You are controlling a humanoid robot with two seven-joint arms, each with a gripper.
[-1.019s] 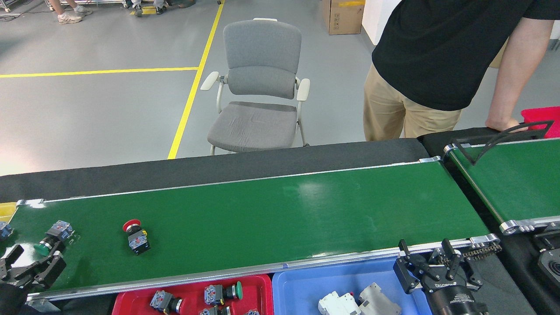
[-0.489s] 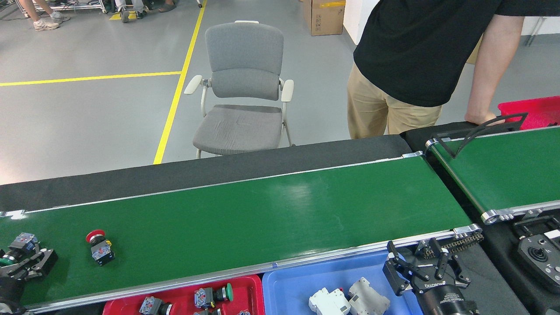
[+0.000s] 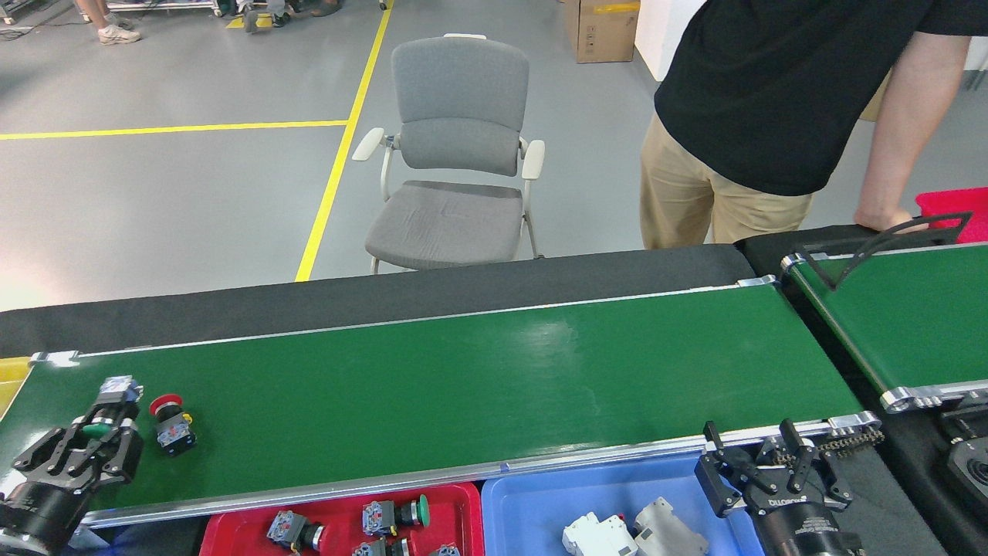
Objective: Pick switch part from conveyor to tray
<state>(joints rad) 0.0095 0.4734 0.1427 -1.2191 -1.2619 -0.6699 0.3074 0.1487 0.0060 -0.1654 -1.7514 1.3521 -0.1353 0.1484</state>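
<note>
Now, at the far left, my left gripper (image 3: 96, 435) sits low over the conveyor (image 3: 478, 378), its fingers (image 3: 123, 448) closed around a green-capped switch part (image 3: 108, 409) whose grey-blue block end points away from me. Just beside it to the right, a red-capped switch part (image 3: 171, 421) lies on its side on the belt, apart from the fingers. Near me, below the belt's silver rail, the red tray (image 3: 463, 502) holds several more switch parts (image 3: 395, 513), and to its right the blue tray (image 3: 532, 502) holds white and grey parts (image 3: 633, 537). Further right, my right gripper (image 3: 768, 463) hovers at the near rail above the blue tray's corner, fingers spread wide and holding nothing. Beyond the belt stand a grey chair (image 3: 455, 154) and a person (image 3: 779, 93) with a hand on the black desk (image 3: 818, 235), next to a shorter green belt (image 3: 911, 316) at the far right.
</note>
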